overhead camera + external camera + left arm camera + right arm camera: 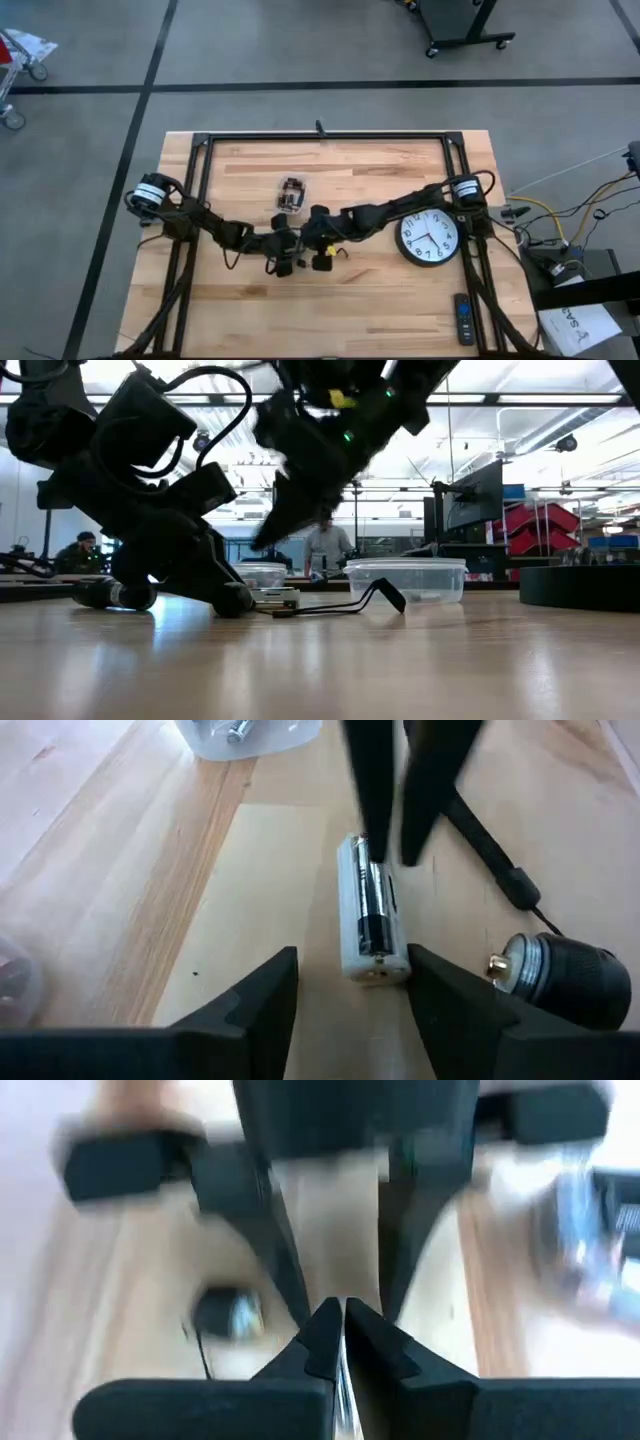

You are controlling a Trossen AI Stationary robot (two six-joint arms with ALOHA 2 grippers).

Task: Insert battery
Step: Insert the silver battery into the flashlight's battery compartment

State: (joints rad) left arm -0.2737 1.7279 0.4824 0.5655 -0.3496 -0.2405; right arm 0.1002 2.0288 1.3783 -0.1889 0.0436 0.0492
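A white battery holder [372, 935] lies on the wooden table with a silver-and-black battery [373, 905] in it. My left gripper [352, 995] is open, one finger on each side of the holder's near end. Whether it touches the holder, I cannot tell. My right gripper [392, 855] comes down from above onto the battery's far end, its fingers nearly together [340, 1330]. A black flashlight head [560, 978] lies beside the holder, and a black cord [490, 850] runs past it. My right gripper has the battery's far end [371, 870] at its fingertips, coming from above and pointing down. A silvery strip [341, 1380] shows between the tips. The battery lies along the holder on the table.
A clear container [291, 195] with small parts stands just beyond the holder. At the right lie a black-rimmed wall clock [430, 238] and a remote [462, 318]. A black frame [320, 137] runs around the table's edges. A second clear tub [405, 580] shows in the low view.
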